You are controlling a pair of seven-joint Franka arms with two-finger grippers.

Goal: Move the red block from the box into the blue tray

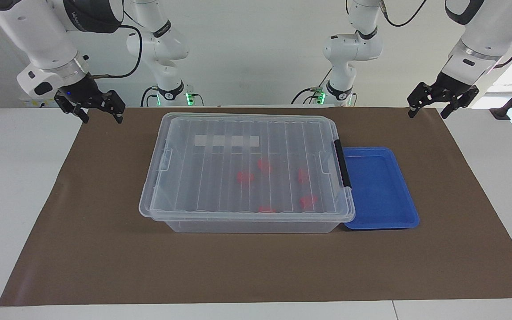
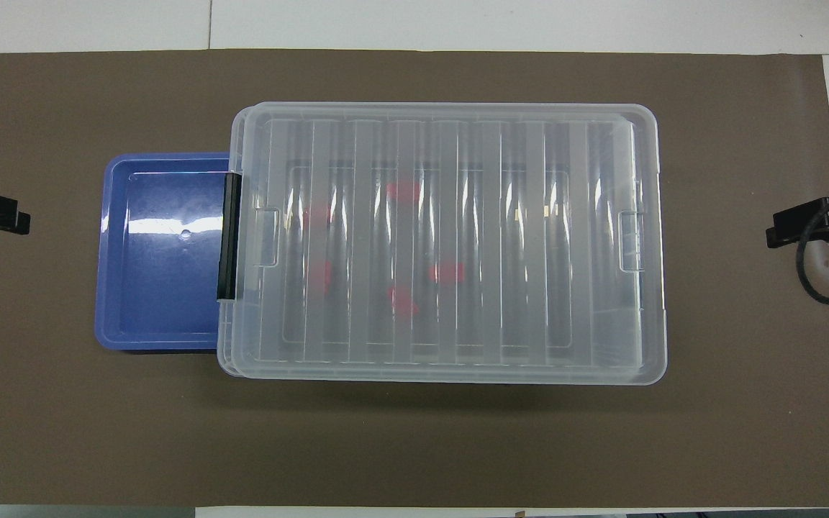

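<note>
The fingers of both grippers stand spread wide and hold nothing: the left gripper (image 1: 442, 106) hangs above the mat's short edge at the left arm's end of the table, and the right gripper (image 1: 90, 108) hangs above the short edge at the right arm's end, each well apart from the work. Both arms wait. Judged from this layout, no step of the task is yet begun: the box (image 1: 247, 171) lies closed, its lid seated on the rim, so the first move calls for freeing the black latch handle (image 1: 343, 163) at the end toward the left arm and lifting the lid clear before any reach inside. Working from the robots' edge outward: the brown mat (image 1: 105, 249) is matte and flat; the box on its middle is a large clear plastic bin with rounded corners, a ribbed transparent lid and a white label strip (image 1: 226, 141) on the part nearer the robots. Through the ribs several small red pieces (image 2: 447, 271) show as blurred patches on the floor; which one is the red block cannot be told. The blue tray (image 1: 382, 189), shallow, glossy, with a raised rim and rounded corners, lies empty, tucked against the latch end of the box.
</note>
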